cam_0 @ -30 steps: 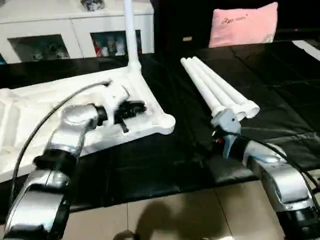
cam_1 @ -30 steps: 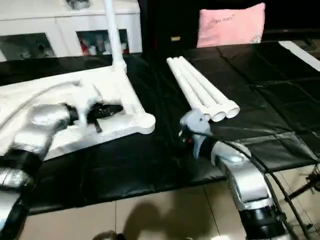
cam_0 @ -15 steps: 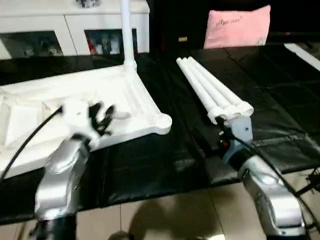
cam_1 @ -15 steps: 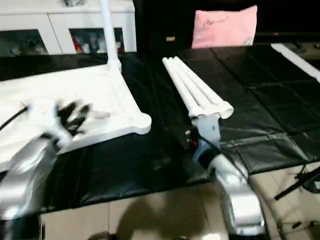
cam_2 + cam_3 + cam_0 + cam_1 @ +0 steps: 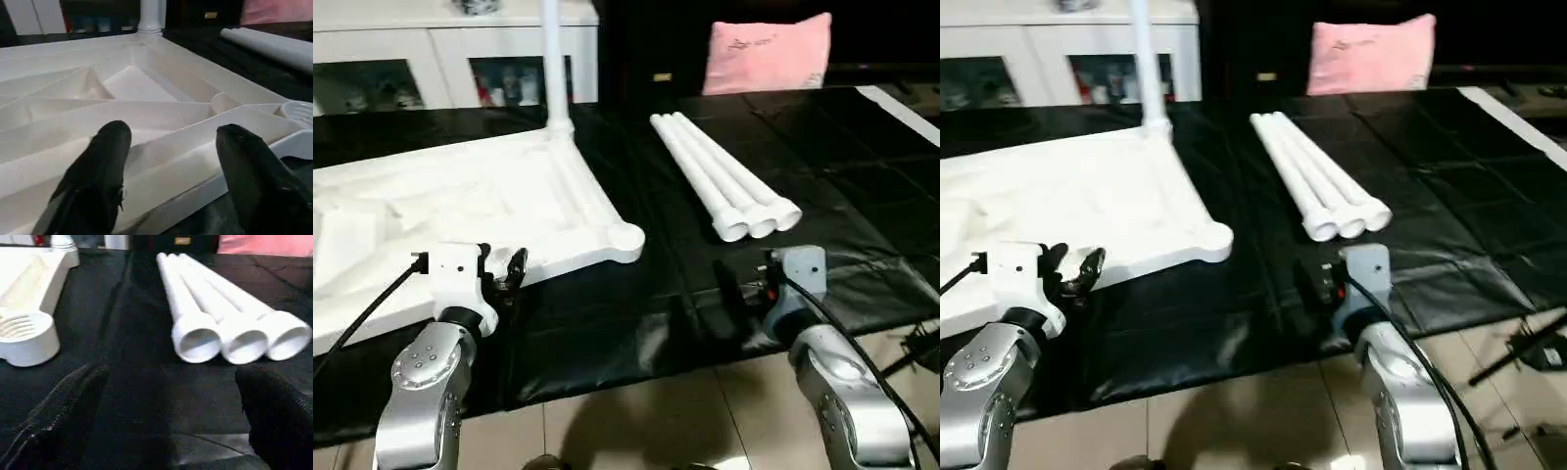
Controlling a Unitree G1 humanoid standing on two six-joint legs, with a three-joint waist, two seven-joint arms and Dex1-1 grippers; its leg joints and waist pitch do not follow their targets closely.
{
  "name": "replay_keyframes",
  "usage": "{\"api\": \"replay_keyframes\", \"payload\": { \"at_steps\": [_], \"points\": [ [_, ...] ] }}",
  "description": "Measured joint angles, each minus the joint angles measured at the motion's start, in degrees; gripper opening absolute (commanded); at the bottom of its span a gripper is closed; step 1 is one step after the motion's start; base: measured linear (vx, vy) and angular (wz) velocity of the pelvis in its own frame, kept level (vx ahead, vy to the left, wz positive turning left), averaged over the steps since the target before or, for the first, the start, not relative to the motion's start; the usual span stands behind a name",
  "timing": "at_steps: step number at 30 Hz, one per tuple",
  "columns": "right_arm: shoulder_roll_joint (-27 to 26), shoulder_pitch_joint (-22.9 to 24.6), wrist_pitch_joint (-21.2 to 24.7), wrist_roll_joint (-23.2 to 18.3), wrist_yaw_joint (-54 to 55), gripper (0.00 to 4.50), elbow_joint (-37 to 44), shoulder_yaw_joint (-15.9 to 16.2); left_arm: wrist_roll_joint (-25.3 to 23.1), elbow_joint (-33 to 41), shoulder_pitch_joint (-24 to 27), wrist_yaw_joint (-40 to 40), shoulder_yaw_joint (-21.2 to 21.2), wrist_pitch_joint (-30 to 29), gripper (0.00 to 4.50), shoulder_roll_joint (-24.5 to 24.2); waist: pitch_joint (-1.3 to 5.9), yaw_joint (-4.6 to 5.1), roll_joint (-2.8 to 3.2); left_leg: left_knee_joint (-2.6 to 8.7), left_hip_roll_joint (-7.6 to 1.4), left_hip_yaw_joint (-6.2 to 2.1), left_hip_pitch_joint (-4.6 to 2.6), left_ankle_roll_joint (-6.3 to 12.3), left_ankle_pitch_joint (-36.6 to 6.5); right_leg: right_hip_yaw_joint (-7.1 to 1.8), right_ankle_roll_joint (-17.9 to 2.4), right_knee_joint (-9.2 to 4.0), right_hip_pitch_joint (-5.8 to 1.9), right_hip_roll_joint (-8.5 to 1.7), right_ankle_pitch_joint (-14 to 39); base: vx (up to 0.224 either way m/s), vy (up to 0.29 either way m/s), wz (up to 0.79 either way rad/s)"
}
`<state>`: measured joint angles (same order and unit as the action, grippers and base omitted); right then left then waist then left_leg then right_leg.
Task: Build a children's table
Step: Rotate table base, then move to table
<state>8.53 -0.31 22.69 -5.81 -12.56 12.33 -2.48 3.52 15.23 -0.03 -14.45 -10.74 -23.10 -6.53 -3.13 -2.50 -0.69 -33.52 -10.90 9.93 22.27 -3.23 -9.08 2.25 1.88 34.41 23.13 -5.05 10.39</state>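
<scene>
Hovering at the near edge of the tabletop (image 5: pixel 460 211), the left gripper (image 5: pixel 502 275) is seen with its two black fingers (image 5: pixel 102 161) spread apart and nothing held between them; no contact with the tabletop can be confirmed. The right gripper (image 5: pixel 166 396) is seen wide open and empty, held low over the black mat (image 5: pixel 862 186), just short of the open ends of three legs (image 5: pixel 724 176) and apart from them. Both silver forearms are angled forward from the bottom of the head views. The tabletop is laid underside up on the mat, ribs showing, with an empty corner socket (image 5: pixel 626 238) nearest. A fourth leg (image 5: pixel 551 59) is stood upright in the far corner socket. The three loose legs are laid side by side, touching. A pink pillow (image 5: pixel 769 51) and a white cabinet (image 5: pixel 440 59) are seen behind.
</scene>
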Motion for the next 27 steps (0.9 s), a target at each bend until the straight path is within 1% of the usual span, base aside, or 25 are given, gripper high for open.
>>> {"api": "replay_keyframes", "payload": {
  "at_steps": [1,2,4,6,7,10,12,14,17,19,21,25,27],
  "points": [
    [0.17,0.0,-0.72,0.23,0.31,4.5,-0.02,-0.08,-0.01,0.17,0.01,0.18,0.14,-0.32,3.39,0.0,0.0,0.14,0.0,0.0,0.0,0.0,0.01,0.0,0.0,0.0,0.0,0.0,0.0,0.0,0.0,0.0,0.0,0.0],
    [0.18,-0.01,-1.05,0.57,0.75,4.5,-0.01,-0.34,-0.03,0.21,0.01,0.31,0.38,-0.56,3.65,0.0,0.0,0.3,0.0,0.01,0.0,0.0,0.01,0.0,0.0,0.01,0.0,0.0,0.0,0.0,0.0,0.0,0.0,0.0],
    [0.19,-0.01,-1.05,0.71,1.12,4.5,-0.01,-0.73,-0.22,0.22,0.01,0.59,0.65,-0.71,3.71,0.0,0.0,0.49,0.0,0.02,0.0,0.0,0.03,0.0,0.0,0.01,0.0,0.0,0.01,0.01,0.0,0.0,0.0,0.0],
    [0.34,-0.05,-0.82,0.66,1.11,4.5,0.1,-1.14,-0.49,0.24,0.0,1.1,0.88,-0.75,4.01,0.0,0.0,0.58,0.0,0.02,0.0,-0.01,0.03,0.01,-0.01,0.0,0.0,-0.01,0.01,0.02,0.0,0.0,0.0,0.0],
    [0.3,-0.11,-0.58,0.43,1.12,4.5,0.22,-1.47,-0.49,0.25,0.01,1.16,1.0,-0.76,4.01,0.01,0.0,0.59,0.0,0.02,0.0,-0.01,0.03,0.01,-0.01,0.0,0.0,-0.01,0.01,0.02,0.0,0.0,0.0,0.0],
    [-0.34,-1.03,0.63,-0.99,1.53,4.5,1.03,-2.32,-0.49,0.42,0.01,1.41,1.22,-0.77,4.32,0.02,0.01,0.67,-0.04,0.01,0.0,-0.01,0.03,0.01,0.0,0.0,0.0,0.0,0.01,0.02,-0.01,0.0,0.0,0.0],
    [-0.98,-2.24,2.19,-2.48,2.19,4.5,1.23,-3.43,-0.46,1.55,-0.13,2.01,1.82,-0.8,4.47,0.23,0.05,0.68,-0.19,-0.01,-0.01,-0.01,0.04,0.01,0.0,0.0,0.0,0.0,0.01,0.03,-0.01,0.0,0.0,0.0],
    [-0.52,-2.85,2.2,-2.5,2.15,4.5,1.23,-3.69,-0.51,1.96,-1.12,2.57,2.04,-0.81,4.47,0.24,0.14,0.61,-0.35,-0.02,-0.01,-0.01,0.04,0.01,0.0,-0.01,0.0,0.0,0.0,0.03,-0.01,0.0,0.0,0.0],
    [0.53,-3.42,1.51,-2.14,1.49,4.5,1.22,-3.26,-0.63,2.03,-1.93,3.09,2.03,-0.93,4.47,0.23,0.17,0.61,-0.39,-0.03,0.01,0.0,0.04,0.01,0.0,-0.05,0.0,-0.01,-0.01,0.03,-0.02,0.0,0.0,0.0],
    [0.23,-3.47,1.54,-2.87,0.96,4.5,1.22,-3.38,-0.89,2.03,-1.94,3.34,2.29,-1.03,4.47,0.23,0.2,0.65,-0.44,-0.03,0.0,-0.01,0.04,0.01,0.0,-0.03,0.01,0.0,0.0,0.03,-0.02,0.0,0.0,0.0],
    [-1.77,-3.53,3.08,-5.71,1.0,4.5,1.57,-4.59,-0.93,2.03,-1.94,3.44,2.83,-1.21,4.47,0.24,0.21,0.66,-0.45,-0.01,-0.01,-0.01,0.04,0.01,0.0,-0.03,0.01,0.01,0.01,0.05,-0.02,0.0,0.0,0.0],
    [-3.51,-4.09,7.22,-9.5,1.53,4.5,3.43,-5.84,-0.92,2.05,-1.94,3.55,3.27,-1.65,4.47,0.23,0.21,0.66,-0.45,-0.01,-0.01,-0.01,0.05,0.01,0.0,-0.04,-0.02,0.0,0.01,0.06,-0.04,0.0,0.0,0.0],
    [-3.23,-4.08,8.29,-9.92,1.41,4.5,3.45,-5.71,-0.91,2.05,-1.94,3.58,3.3,-1.82,4.47,0.19,0.21,0.64,-0.45,-0.02,-0.01,-0.01,0.05,0.01,0.0,-0.04,-0.02,0.01,0.0,0.06,-0.04,0.0,0.0,0.0]
  ]
}}
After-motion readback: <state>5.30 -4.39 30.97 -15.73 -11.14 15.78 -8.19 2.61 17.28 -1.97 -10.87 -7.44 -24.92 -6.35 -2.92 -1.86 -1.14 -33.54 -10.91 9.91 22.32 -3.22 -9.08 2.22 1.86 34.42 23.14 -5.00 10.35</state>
